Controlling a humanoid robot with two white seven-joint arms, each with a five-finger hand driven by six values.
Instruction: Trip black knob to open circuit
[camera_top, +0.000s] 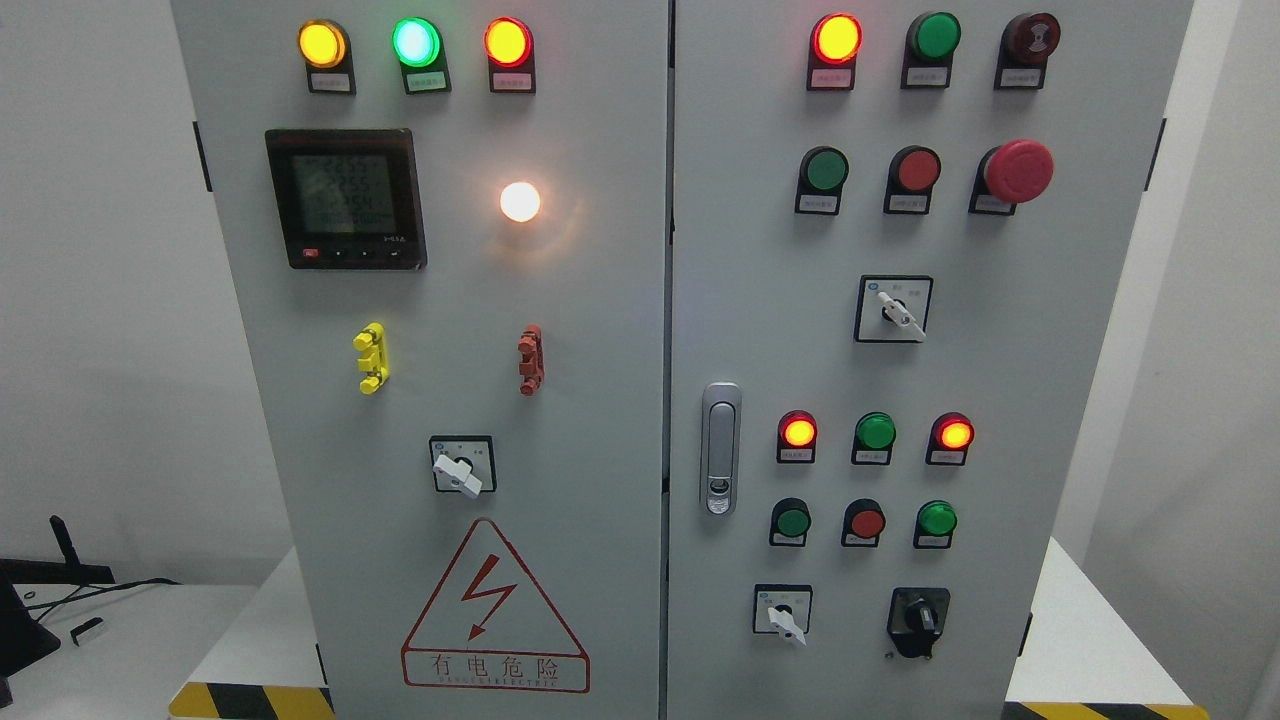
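Here, in the head view, a grey electrical cabinet (620, 330) is filling nearly the whole frame, and neither robot hand is showing anywhere, so whether the fingers are released, clenched or grasping something cannot be told.

The black knob (917, 619) is sitting on the right door, low and well to the right of the door latch (720, 448), which is serving as the landmark. Its handle is pointing roughly upward with a slight tilt. Just left of the knob, below and slightly right of the latch, a white selector switch (784, 612) is angling down to the right. Directly right of the latch, three round lamps are showing: a lit red lamp (797, 432), an unlit green lamp (875, 431) and another lit red lamp (954, 434). Far above the latch and to its right, a red mushroom button (1018, 170) is projecting from the door.

Left of the latch, on the other door, a white-handled switch (459, 467) is sitting at about latch height, above a triangular warning sign (492, 610). Higher up and left of the latch, a digital meter (345, 197) is showing faint figures, with a bright white lamp (520, 201) shining beside it.
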